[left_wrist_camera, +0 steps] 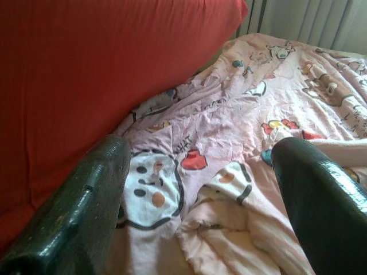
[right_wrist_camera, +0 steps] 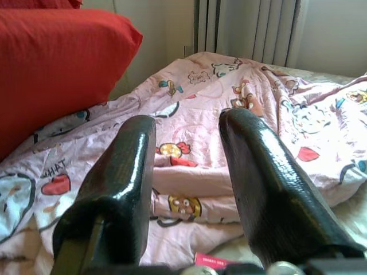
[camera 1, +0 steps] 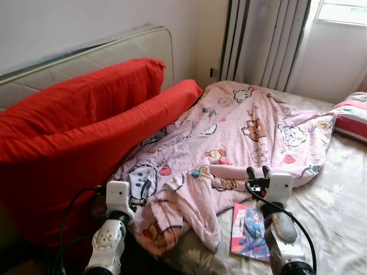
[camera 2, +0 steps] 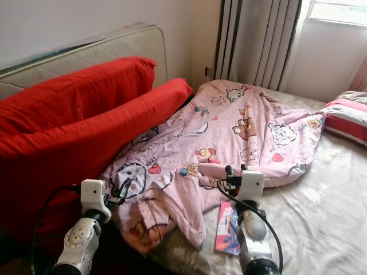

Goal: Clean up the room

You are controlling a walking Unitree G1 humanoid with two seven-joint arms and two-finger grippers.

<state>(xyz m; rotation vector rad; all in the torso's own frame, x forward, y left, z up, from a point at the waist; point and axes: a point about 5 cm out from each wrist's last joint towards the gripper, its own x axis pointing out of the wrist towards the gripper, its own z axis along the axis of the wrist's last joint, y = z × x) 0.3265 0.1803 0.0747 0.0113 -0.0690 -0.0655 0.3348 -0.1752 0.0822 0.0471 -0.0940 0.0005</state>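
Observation:
A rumpled pink cartoon-print blanket point(camera 1: 241, 132) lies spread over the bed, and its near corner hangs bunched at the bed's front edge. My left gripper point(camera 1: 143, 193) hovers open just over that bunched corner, beside the red cushions; the left wrist view shows its fingers point(left_wrist_camera: 92, 195) wide apart above the blanket point(left_wrist_camera: 229, 132). My right gripper point(camera 1: 258, 172) is open over the blanket's near folded edge, with nothing between its fingers point(right_wrist_camera: 258, 172). A colourful magazine point(camera 1: 250, 232) lies on the sheet under my right forearm.
Two big red cushions point(camera 1: 86, 126) lean along the left side of the bed against an upright mattress point(camera 1: 114, 48). A striped pink pillow point(camera 1: 352, 117) lies at the far right. Grey curtains point(camera 1: 264, 40) hang behind the bed. Bare floral sheet point(camera 1: 338, 189) shows at the right.

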